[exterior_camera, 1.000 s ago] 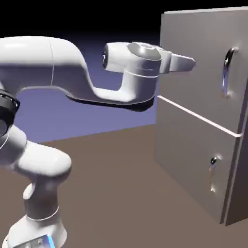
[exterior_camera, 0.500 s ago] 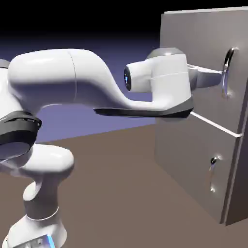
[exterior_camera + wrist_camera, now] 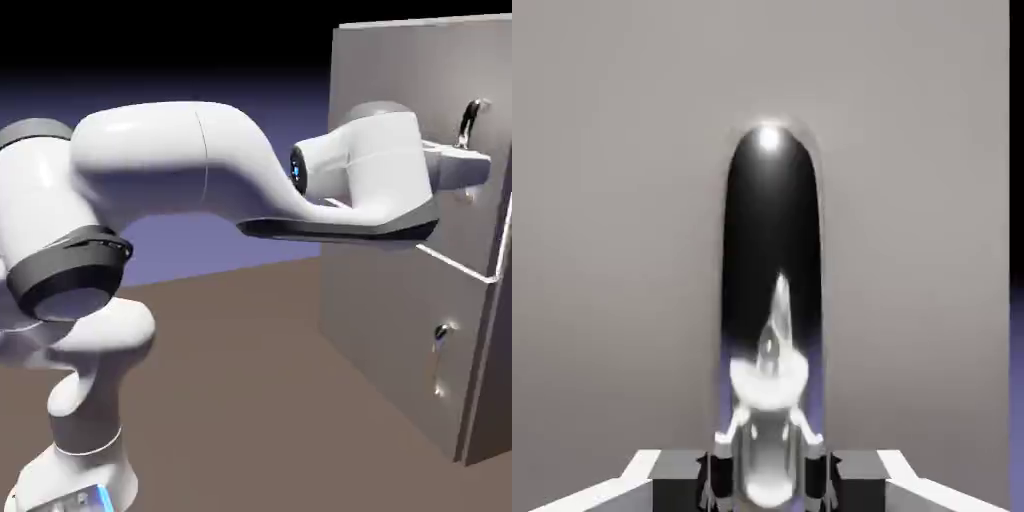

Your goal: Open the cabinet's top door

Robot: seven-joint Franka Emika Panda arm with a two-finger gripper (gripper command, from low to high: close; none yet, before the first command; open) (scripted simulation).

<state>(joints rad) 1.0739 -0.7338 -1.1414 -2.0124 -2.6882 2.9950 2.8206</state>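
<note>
One grasp: gripper (image 3: 768, 478) is clenched on the chrome handle (image 3: 770, 300) of the top door (image 3: 400, 90).
Risk: chrome may be slipped off if pulled off-axis.

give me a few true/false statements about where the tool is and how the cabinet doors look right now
1. The tool is at the top door's long chrome handle. True.
2. In the hand view, the fingers sit on either side of the handle's lower end. True.
3. The tool is reaching for the small handle on the lower panel. False: it is at the upper handle, well above the small one.
4. The top door is swung wide open, showing the inside. False: the top door looks shut or nearly so, and no interior shows.
5. The cabinet stands on the exterior view's right, with the arm reaching toward it. True.
</note>
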